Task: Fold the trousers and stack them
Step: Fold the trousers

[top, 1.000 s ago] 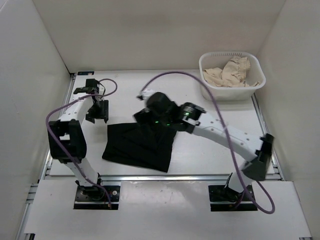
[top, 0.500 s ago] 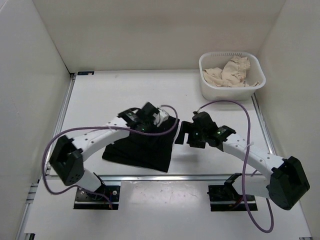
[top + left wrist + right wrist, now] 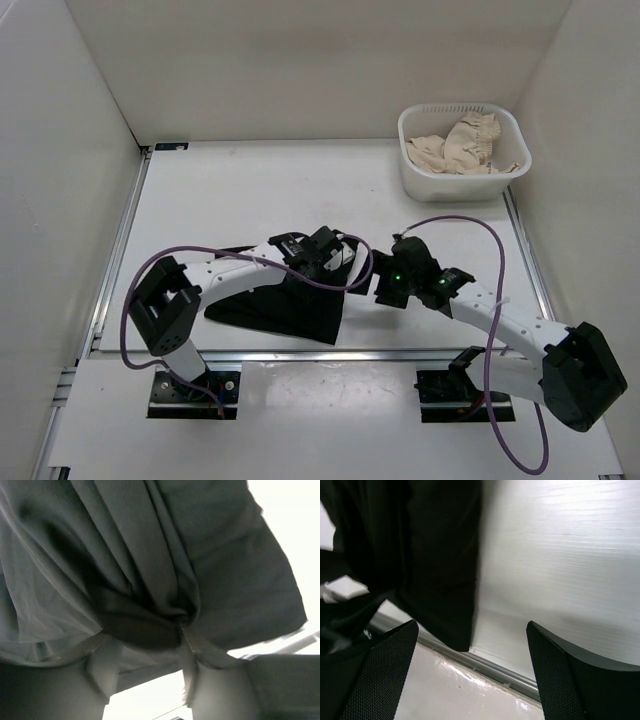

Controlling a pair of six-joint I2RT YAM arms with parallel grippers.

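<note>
The black trousers (image 3: 265,300) lie folded on the table between the arms, and fill the left wrist view (image 3: 150,545). My left gripper (image 3: 337,265) is at their upper right corner. In the left wrist view it (image 3: 150,642) has fabric bunched at its tips, with creases radiating from the pinch and the cloth raised. My right gripper (image 3: 381,286) is open and empty, just right of the trousers' right edge. In the right wrist view it (image 3: 471,630) has both black fingers wide apart, with the trousers (image 3: 440,555) at the left.
A white basket (image 3: 465,185) holding beige cloth (image 3: 460,145) stands at the back right. A metal rail (image 3: 400,353) runs along the table's near edge and also shows in the right wrist view (image 3: 495,667). White walls enclose the table.
My right gripper drew back from the trousers' top edge to the right. My left arm swung in from the far left onto the trousers, then moved to their right corner.
</note>
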